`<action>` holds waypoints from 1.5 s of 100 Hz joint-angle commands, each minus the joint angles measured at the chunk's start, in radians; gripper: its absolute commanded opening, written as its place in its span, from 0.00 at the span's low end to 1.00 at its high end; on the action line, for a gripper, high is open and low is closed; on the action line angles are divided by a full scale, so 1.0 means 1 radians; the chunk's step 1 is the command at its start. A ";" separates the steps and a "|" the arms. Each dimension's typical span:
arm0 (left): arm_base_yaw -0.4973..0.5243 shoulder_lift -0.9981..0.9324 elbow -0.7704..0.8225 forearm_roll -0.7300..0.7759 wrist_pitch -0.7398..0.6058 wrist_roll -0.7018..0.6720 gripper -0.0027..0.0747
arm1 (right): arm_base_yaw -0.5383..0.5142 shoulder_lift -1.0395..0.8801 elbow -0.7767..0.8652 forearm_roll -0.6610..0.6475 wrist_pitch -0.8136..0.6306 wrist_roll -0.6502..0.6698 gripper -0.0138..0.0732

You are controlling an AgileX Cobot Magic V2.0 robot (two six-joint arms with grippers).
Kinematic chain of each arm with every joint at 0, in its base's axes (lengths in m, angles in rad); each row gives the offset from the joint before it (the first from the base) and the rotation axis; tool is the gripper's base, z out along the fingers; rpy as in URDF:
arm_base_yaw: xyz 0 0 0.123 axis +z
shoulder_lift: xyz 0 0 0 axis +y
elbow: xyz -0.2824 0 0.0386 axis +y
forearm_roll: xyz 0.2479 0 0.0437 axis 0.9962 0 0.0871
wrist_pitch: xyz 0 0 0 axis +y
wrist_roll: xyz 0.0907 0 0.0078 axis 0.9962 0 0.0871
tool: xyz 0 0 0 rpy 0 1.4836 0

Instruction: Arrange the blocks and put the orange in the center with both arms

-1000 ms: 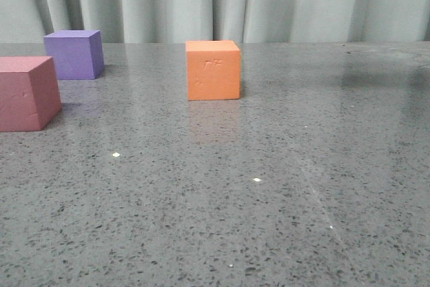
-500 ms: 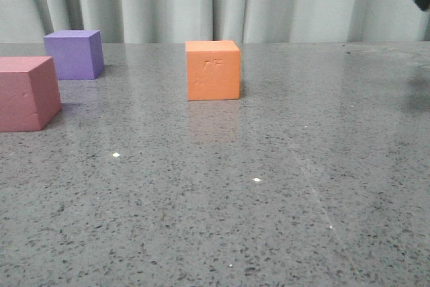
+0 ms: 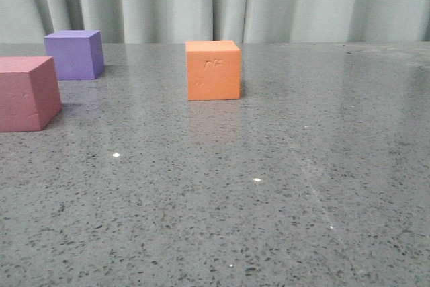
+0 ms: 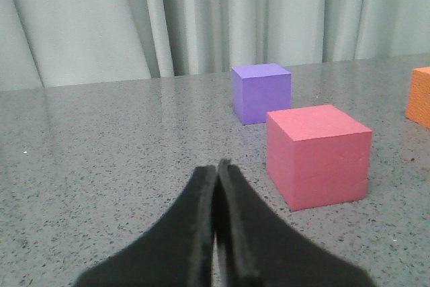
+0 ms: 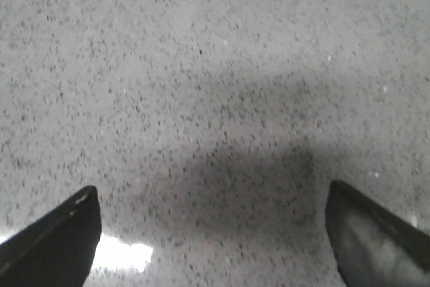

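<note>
The orange cube (image 3: 213,70) stands alone mid-table in the front view, dented face toward the camera; its edge also shows in the left wrist view (image 4: 420,96). The pinkish-red cube (image 3: 25,93) sits at the far left, the purple cube (image 3: 74,54) behind it. In the left wrist view the pinkish-red cube (image 4: 318,154) is just ahead and to one side of my left gripper (image 4: 217,166), which is shut on nothing, with the purple cube (image 4: 261,91) beyond. My right gripper (image 5: 211,196) is open over bare tabletop, nothing between its fingers. Neither gripper shows in the front view.
The grey speckled stone tabletop (image 3: 269,186) stretches across the front view, with a pleated pale curtain (image 3: 228,1) along its far edge. Small bright light reflections (image 3: 256,179) dot the surface.
A dark gripper part at the front view's top moved from upper middle to the right edge, then left the view. The cubes have not moved.
</note>
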 commanded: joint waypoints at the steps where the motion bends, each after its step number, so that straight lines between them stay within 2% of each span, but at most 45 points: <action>1: 0.005 -0.032 0.056 -0.005 -0.088 -0.009 0.01 | -0.006 -0.084 0.012 -0.010 -0.051 -0.011 0.92; 48: 0.005 -0.032 0.056 -0.005 -0.088 -0.009 0.01 | -0.006 -0.285 0.035 0.015 0.006 -0.011 0.92; 62: 0.005 -0.032 0.056 -0.005 -0.088 -0.009 0.01 | -0.006 -0.293 0.035 0.016 0.043 -0.011 0.92; 86: 0.005 -0.032 0.056 -0.005 -0.088 -0.009 0.01 | -0.004 -0.293 0.035 0.037 0.193 -0.011 0.92; 116: 0.005 -0.032 0.056 -0.005 -0.088 -0.009 0.01 | -0.004 -0.293 0.035 0.038 0.208 -0.011 0.89; 132: 0.005 -0.032 0.056 -0.005 -0.088 -0.009 0.01 | -0.004 -0.293 0.035 0.038 0.205 -0.011 0.77; 142: 0.005 -0.032 0.056 -0.005 -0.088 -0.009 0.01 | -0.004 -0.293 0.035 0.038 0.206 -0.011 0.62; 150: 0.005 -0.032 0.056 -0.005 -0.088 -0.009 0.01 | -0.004 -0.293 0.035 0.038 0.207 -0.011 0.45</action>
